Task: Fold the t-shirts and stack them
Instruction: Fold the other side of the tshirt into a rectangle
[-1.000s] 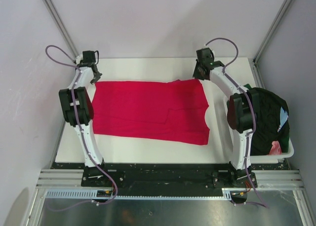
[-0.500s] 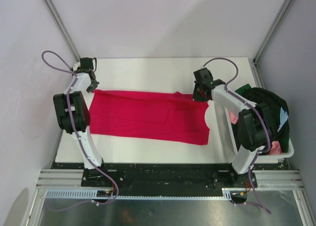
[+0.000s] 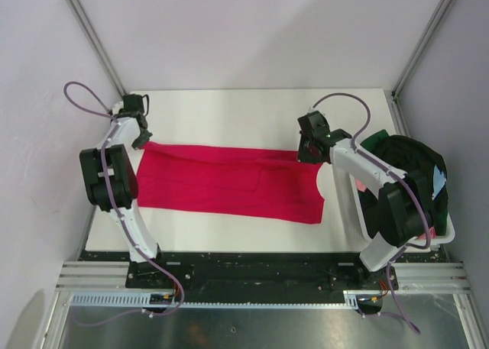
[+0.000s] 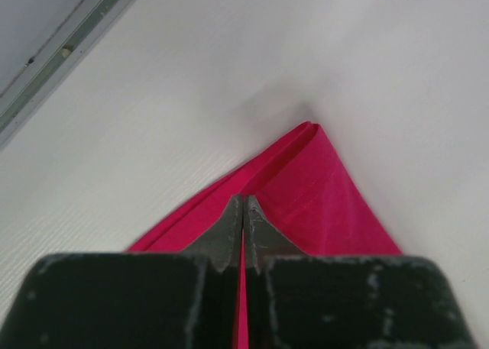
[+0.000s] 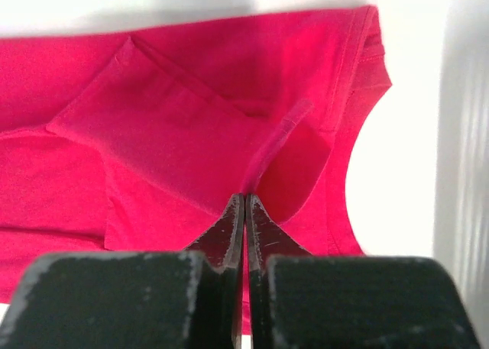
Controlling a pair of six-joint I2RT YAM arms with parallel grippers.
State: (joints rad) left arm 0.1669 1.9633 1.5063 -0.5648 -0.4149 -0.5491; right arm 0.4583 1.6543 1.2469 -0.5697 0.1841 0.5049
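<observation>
One camera looked down from high up. Two wrist cameras looked from very close. All three saw the red shirt [image 3: 229, 179].

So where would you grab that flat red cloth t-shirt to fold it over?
Probably its far corners, from above: the red cloth t-shirt lies flat and wide, leaving only edges to pinch. The left end effector and right end effector are shut there.

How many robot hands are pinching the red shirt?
2. The left gripper pinches the red shirt at its far left corner; the right gripper pinches its far right edge. No other arms show.
</observation>
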